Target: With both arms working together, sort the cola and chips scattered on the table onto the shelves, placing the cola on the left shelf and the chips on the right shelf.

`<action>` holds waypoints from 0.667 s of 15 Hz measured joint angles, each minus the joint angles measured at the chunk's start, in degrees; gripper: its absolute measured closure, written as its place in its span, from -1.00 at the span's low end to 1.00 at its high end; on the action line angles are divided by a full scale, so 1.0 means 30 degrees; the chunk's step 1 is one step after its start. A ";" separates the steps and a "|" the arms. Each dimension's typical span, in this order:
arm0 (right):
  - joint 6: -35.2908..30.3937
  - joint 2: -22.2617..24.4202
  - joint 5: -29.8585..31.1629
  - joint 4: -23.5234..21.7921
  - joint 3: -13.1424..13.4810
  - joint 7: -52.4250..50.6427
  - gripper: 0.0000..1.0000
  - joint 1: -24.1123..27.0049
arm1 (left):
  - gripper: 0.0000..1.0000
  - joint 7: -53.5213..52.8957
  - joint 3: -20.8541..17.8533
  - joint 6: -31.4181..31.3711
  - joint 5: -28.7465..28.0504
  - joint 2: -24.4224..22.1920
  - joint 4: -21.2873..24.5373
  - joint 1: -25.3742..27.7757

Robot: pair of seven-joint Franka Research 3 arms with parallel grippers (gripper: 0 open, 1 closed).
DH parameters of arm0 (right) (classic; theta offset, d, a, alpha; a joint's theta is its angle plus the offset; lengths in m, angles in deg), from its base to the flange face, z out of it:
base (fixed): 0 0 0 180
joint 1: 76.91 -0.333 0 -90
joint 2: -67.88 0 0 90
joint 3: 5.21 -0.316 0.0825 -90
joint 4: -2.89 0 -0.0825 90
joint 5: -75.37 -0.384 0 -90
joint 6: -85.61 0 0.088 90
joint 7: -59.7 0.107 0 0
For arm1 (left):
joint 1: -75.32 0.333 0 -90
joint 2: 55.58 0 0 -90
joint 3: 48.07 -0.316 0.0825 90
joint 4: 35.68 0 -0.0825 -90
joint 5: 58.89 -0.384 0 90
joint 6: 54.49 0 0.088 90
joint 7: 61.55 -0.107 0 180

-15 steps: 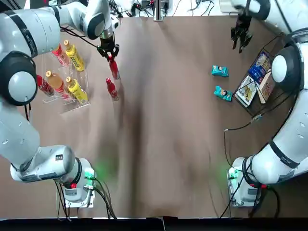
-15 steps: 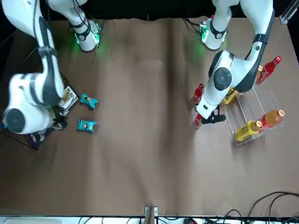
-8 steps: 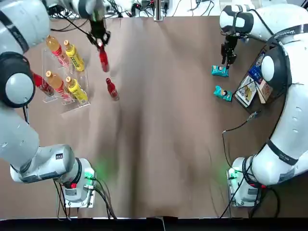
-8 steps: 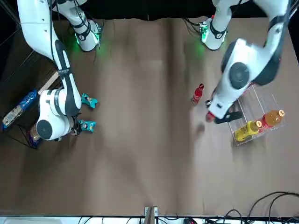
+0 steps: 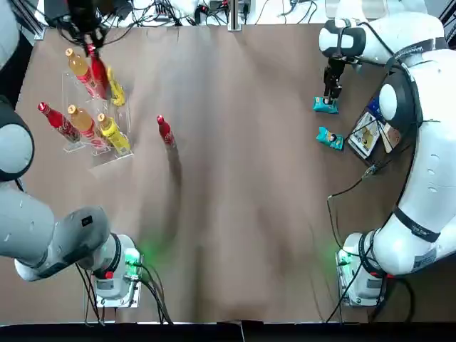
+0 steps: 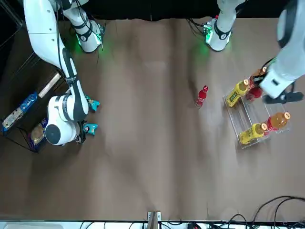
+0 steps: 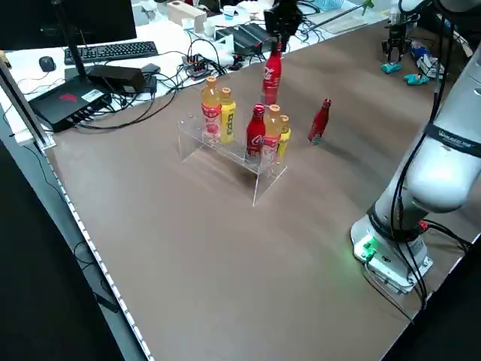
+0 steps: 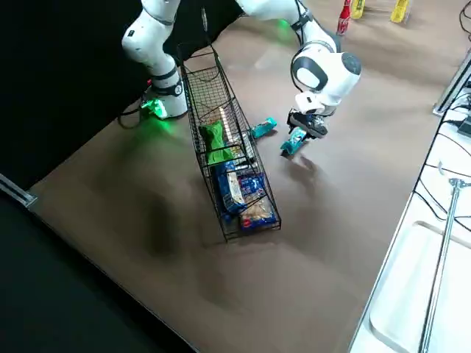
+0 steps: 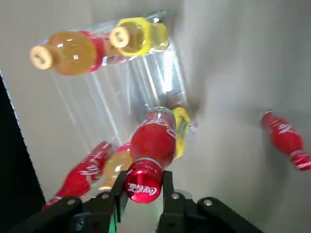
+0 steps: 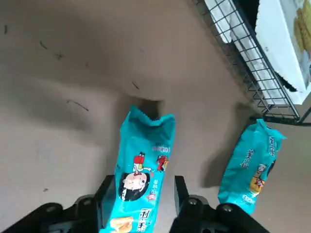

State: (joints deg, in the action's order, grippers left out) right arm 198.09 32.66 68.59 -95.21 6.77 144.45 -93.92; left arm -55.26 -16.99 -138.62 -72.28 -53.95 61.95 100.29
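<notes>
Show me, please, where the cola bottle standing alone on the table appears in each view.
Top: lone cola bottle left of centre, just right of the clear rack.
Front: bottle right of centre, left of the rack.
Left side: bottle upper middle, beyond the rack.
Right side: probably the red bottle at the top edge.
Left wrist: bottle at the right edge.
Right wrist: not in it.
Shared landmark: the clear rack.

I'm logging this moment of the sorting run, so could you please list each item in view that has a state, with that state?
Left gripper: shut on a cola bottle's cap, above the acrylic rack.
Held cola bottle: upright, in the air.
Cola bottle on table: standing, unsorted.
Cola bottle in rack: shelved.
Right gripper: open, straddling a teal chips packet.
Second teal packet: lying on the table.
Green packet: in the wire rack.
</notes>
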 joint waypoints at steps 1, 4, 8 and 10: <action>0.0081 -0.0047 -0.0007 -0.0006 -0.0002 0.0032 -0.14 -0.0047 | 0.36 -0.1090 0.0001 0.0031 0.0003 -0.0152 0.0006 0.0710; 0.0213 -0.0378 -0.0011 -0.0033 -0.0001 0.0058 -0.13 -0.0105 | 0.36 -0.3941 -0.0028 -0.0023 -0.0001 -0.0256 0.0014 0.2747; 0.0839 -0.0660 -0.0021 -0.0356 -0.0003 0.0064 -0.11 -0.0279 | 0.36 -0.7036 -0.0045 -0.0615 -0.0002 -0.0257 0.0124 0.4735; 0.1183 -0.0672 -0.0025 -0.0527 0.0001 0.0077 0.22 -0.0304 | 0.36 -0.8122 -0.0049 -0.0999 -0.0001 -0.0255 0.0360 0.5364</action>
State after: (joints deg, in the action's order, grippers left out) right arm 201.64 30.64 68.51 -96.79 6.77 144.68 -94.83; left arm -79.63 -17.13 -141.61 -72.29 -54.72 63.03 116.38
